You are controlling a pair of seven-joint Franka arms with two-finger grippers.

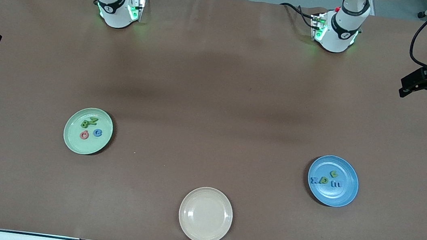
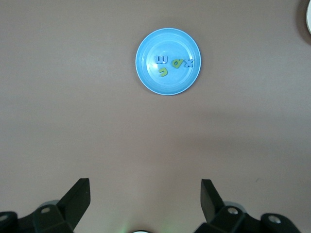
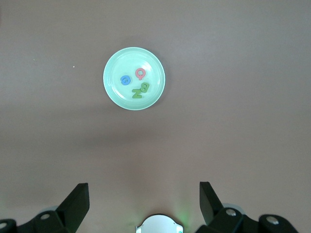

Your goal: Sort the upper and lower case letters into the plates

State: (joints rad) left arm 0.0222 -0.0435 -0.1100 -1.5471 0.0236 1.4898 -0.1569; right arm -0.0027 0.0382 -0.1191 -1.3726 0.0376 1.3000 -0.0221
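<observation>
Left end effector (image 2: 145, 194) hangs high over bare worktop (image 1: 216, 96) near its own base, fingers spread wide, nothing held. Right end effector (image 3: 144, 194) same: spread, empty, up near its base. Left arm looks parked, right still moving.

Letters all plated: 4 in green plate (image 1: 88, 131) toward right arm's end (two green, red ring, one blue), 4 in blue plate (image 1: 333, 181) toward left arm's end (two blue, two green). Cream plate (image 1: 206, 215), nearest front cam, holds none.

Sort looks done, imo. Best move: keep arms clear, check each group's case before touching anything.
</observation>
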